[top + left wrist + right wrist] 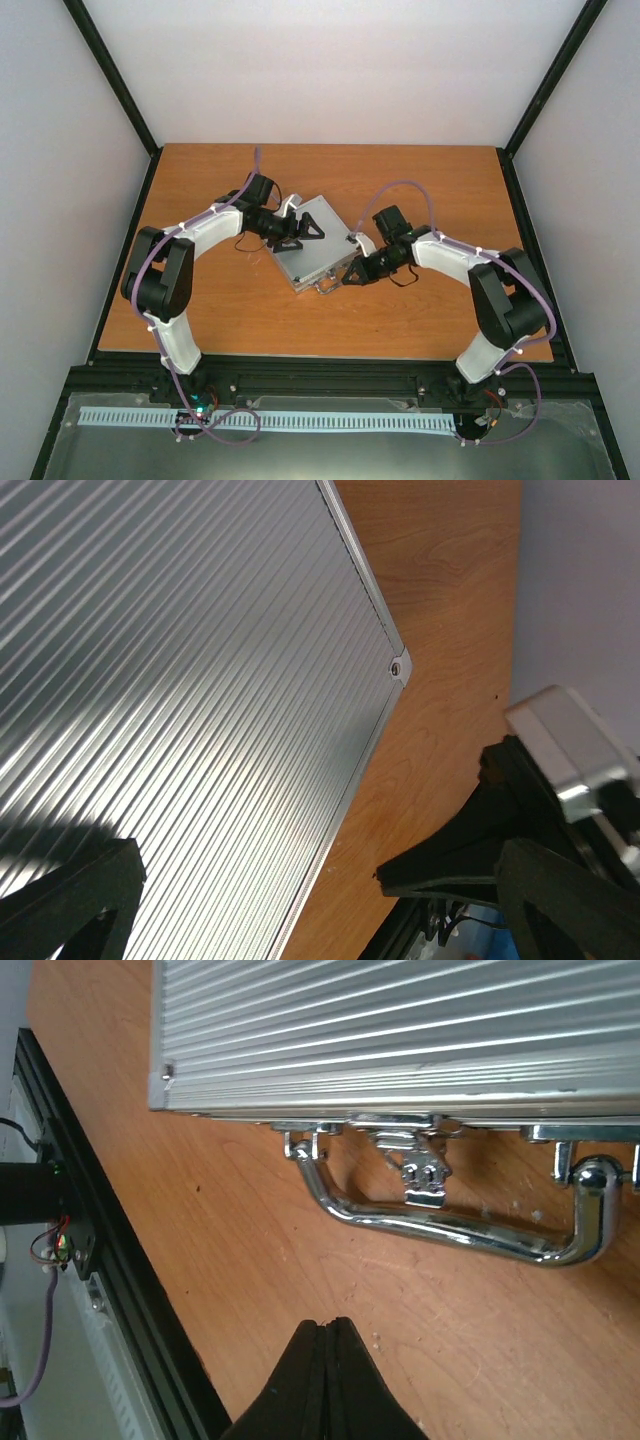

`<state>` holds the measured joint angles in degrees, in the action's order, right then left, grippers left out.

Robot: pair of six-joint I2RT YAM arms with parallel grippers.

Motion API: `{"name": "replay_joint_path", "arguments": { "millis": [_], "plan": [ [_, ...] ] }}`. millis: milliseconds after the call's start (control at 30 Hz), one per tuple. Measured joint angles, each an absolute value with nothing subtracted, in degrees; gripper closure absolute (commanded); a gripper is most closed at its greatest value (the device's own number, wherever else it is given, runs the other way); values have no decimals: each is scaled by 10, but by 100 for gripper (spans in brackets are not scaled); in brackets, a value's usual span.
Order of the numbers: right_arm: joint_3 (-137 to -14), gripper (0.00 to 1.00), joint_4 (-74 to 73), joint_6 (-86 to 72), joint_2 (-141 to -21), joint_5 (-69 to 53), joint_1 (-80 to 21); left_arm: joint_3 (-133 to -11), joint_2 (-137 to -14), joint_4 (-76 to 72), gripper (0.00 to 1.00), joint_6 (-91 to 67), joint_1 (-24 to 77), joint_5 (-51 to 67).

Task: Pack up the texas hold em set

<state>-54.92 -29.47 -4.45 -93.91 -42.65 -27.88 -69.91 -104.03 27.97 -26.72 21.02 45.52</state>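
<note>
Spread wide over closed case lid on left gripper; pinched tight and empty on right gripper, just beside handle, not touching.

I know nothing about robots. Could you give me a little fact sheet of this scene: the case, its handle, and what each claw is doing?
case: silver ribbed case, lid closed, flat on the wooden table
handle: chrome handle, on the side facing the right arm
latch: latch beside the handle; cannot tell if fastened
left gripper: left gripper open, over the lid
right gripper: right gripper shut, empty, just short of the handle
</note>
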Motion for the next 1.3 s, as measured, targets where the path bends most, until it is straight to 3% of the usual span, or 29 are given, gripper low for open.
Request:
{"name": "replay_joint_path", "arguments": {
  "millis": [533,1300],
  "plan": [
    [-493,97,-101,-150,-1003,-443,-279,-707,-1050,281,0,-267,209,466],
    [-494,97,-15,-204,-1051,-444,-279,-717,-1062,279,0,-265,209,476]
  ]
}}
